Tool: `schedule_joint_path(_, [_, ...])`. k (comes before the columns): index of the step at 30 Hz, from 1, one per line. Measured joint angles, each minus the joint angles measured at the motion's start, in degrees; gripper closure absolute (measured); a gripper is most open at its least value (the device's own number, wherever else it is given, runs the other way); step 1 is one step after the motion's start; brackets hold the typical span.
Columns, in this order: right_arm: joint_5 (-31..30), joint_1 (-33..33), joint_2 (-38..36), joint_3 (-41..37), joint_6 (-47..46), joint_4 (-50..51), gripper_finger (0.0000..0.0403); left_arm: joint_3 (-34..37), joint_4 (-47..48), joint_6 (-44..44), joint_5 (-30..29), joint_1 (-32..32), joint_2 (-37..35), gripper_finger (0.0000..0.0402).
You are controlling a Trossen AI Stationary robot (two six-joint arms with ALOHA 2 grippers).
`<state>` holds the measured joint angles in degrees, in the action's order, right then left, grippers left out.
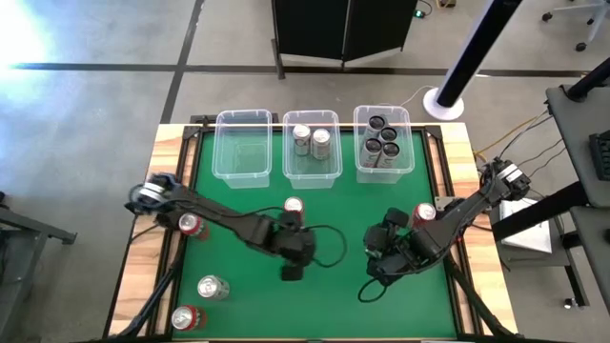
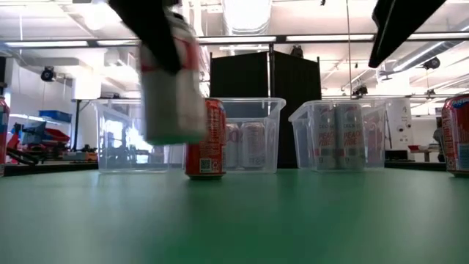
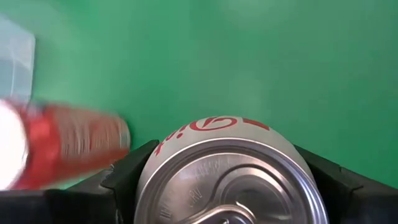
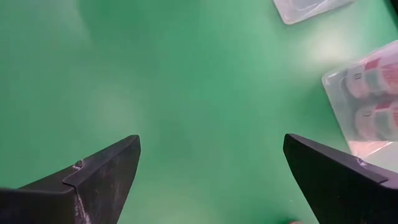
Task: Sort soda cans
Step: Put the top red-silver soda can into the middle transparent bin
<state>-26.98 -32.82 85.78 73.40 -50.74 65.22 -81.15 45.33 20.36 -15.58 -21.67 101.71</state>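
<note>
While the left gripper (image 3: 221, 186) hangs above the middle of the green surface (image 1: 334, 205) with its fingers closed on a silver can (image 3: 227, 171), held off the felt as the low view shows, the sorting looks about half done. The middle bin (image 1: 312, 143) holds two silver cans and the right-hand bin (image 1: 384, 141) four dark ones, but the left bin (image 1: 243, 145) has nothing in it. Red cans are still loose: one (image 1: 294, 206) just beside the left gripper, one (image 1: 192, 225) near the left edge, one (image 1: 186, 317) at the near left corner, one (image 1: 424, 213) by the right arm; a silver can (image 1: 212, 287) also waits. The right gripper (image 4: 211, 180) hovers over bare felt, spread wide and carrying nothing. From above, the arms hide their own fingers, and the held can is blurred in the low view.
</note>
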Motion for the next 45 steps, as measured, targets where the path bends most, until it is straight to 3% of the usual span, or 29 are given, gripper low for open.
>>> schedule_joint_path(7, [1.17,-1.55,0.65,-3.04,-3.89,-0.9,0.0012,-14.3,-0.47,-5.39,1.48,4.95,11.11,0.0122])
schedule_joint_path(13, [2.11,-2.99,0.94,-5.36,-5.2,-5.65,0.0012,-21.48,-0.69,-6.82,3.7,8.06,17.03,0.0122])
schedule_joint_path(26, [4.69,-3.17,0.94,-8.54,-3.73,-12.5,0.0012,-21.27,-4.32,-5.91,7.36,11.74,20.71,0.0121])
schedule_joint_path(33, [4.52,-2.84,0.92,-7.24,-2.16,-13.34,0.0012,-19.48,-5.74,-5.92,7.24,11.97,20.6,0.0053])
schedule_joint_path(45, [2.82,0.58,0.92,-5.66,4.42,-17.18,0.0012,-19.36,-4.19,-9.04,9.12,12.02,19.36,0.0041])
